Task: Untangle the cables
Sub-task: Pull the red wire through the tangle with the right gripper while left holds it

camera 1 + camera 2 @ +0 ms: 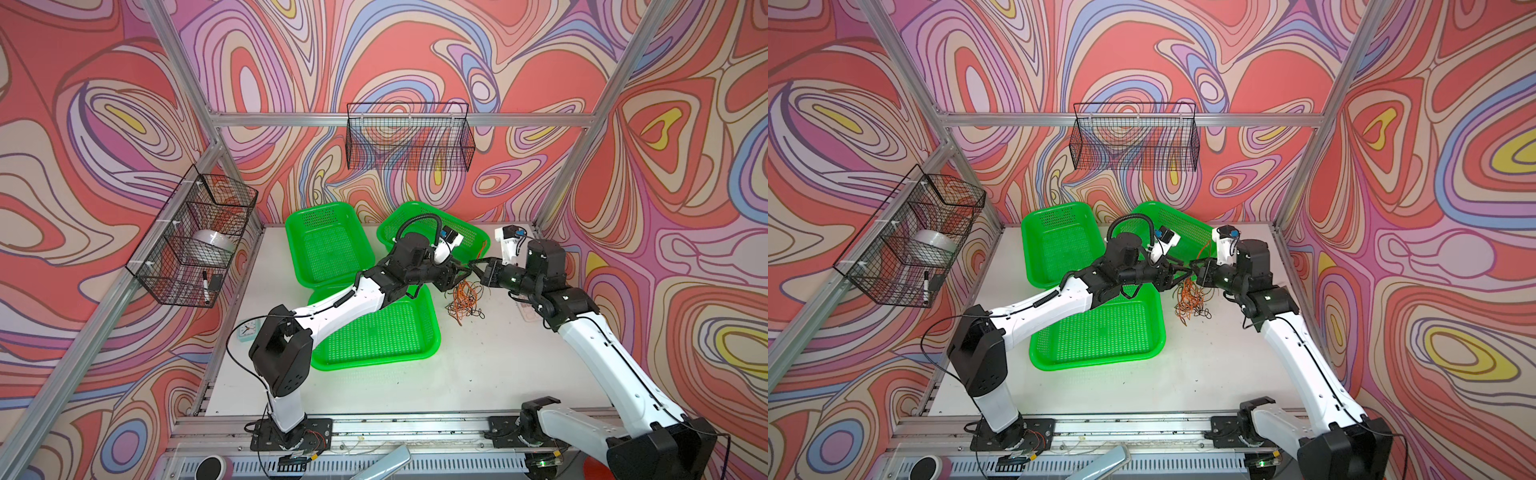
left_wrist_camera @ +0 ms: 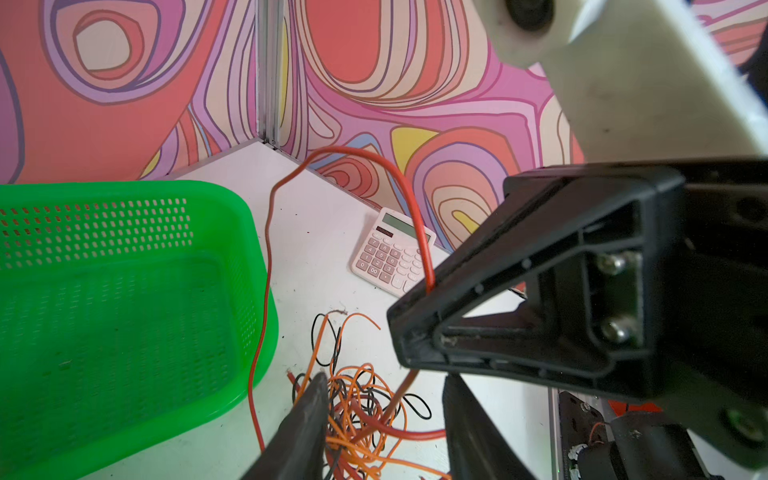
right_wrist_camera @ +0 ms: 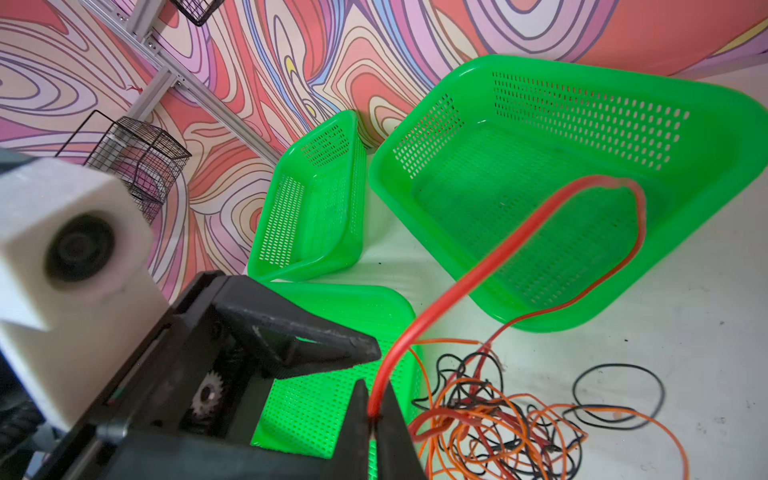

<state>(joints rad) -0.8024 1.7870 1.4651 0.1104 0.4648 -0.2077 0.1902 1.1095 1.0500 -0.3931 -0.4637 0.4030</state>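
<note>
Cables (image 1: 464, 300) lie in a loose tangle of orange, red and black on the white desk (image 1: 478, 365), between the two arms and just beside the nearest green basket (image 1: 374, 332). A single black loop lies a little apart from the heap in the right wrist view.

One red cable (image 3: 469, 282), thicker than the rest, is lifted out of the pile. The right pincer (image 3: 374, 409) is closed tight on it, with its fingertips pressed together around the strand. From there the red cable rises in a tall arc in front of the far green basket (image 3: 540, 187) and drops back down to the tangle.

The left pincer (image 2: 385, 378) hangs right above the heap, tip to tip with the right one in both top views. Its jaws stand apart, and the lower run of the red cable passes through the gap; I cannot tell whether either finger touches it.

A pale calculator (image 2: 390, 253) sits on the desk near the wall, to the right of the pile.
</note>
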